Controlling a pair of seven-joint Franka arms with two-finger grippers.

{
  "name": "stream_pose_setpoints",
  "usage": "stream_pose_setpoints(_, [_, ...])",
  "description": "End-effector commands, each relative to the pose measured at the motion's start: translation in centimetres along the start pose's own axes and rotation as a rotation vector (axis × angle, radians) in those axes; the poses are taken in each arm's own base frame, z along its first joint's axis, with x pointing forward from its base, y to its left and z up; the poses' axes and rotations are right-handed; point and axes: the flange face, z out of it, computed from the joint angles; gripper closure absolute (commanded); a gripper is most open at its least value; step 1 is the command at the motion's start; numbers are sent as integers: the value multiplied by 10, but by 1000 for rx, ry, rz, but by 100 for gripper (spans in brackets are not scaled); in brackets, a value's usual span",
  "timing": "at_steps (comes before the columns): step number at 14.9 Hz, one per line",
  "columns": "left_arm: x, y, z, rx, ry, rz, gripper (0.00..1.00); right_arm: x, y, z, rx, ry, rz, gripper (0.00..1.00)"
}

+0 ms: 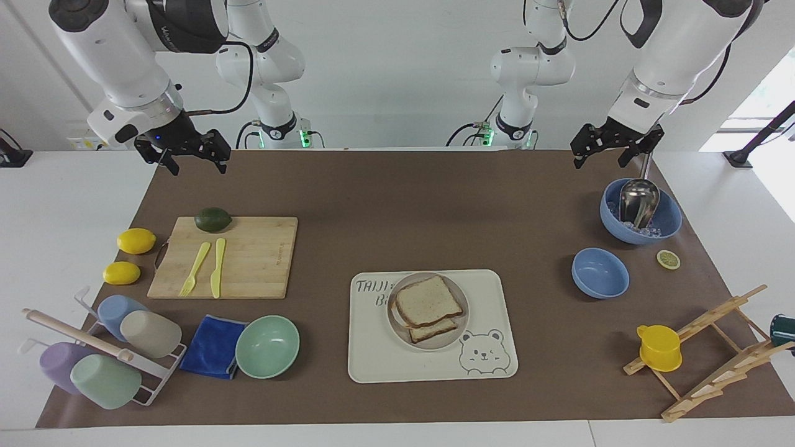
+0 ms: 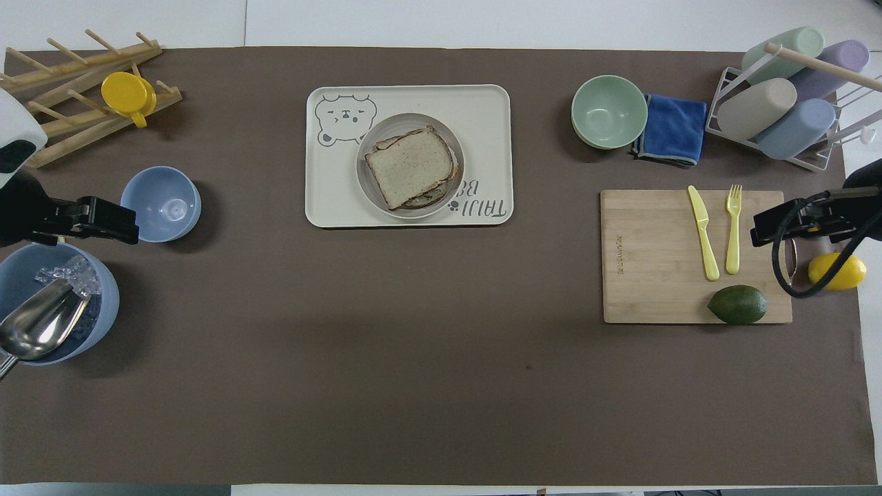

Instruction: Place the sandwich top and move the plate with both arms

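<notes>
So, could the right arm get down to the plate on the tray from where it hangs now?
Probably yes. The right gripper hangs open over the mat near the cutting board, holding nothing. The cutting board with the knife and fork, then bare mat, lie between it and the plate on the tray, though the sandwich top covers most of it.

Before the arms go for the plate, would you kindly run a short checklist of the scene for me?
1. Pale speckled bread slice lies on the lower slice: ok.
2. Small round cream-beige plate sits on the rectangular bear tray: ok.
3. Left gripper open, empty, above the mat near the blue scoop bowl: ok.
4. Right gripper open, empty: ok.
5. Either gripper at the plate: not ok.
</notes>
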Motion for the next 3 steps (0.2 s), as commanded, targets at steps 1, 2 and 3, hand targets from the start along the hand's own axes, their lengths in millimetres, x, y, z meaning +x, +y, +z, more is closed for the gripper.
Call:
stream_pose_setpoints(1, [-4,4,-3,-12,11,6,0,-7,3,-1,10,3,-12,0])
stream_pose_setpoints(2, [-4,4,-3,-12,14,4,0,-8,3,-1,10,1,-12,0])
stream_pose_setpoints(3, [-4,4,-3,-12,16,4,0,-7,3,0,10,1,-12,0])
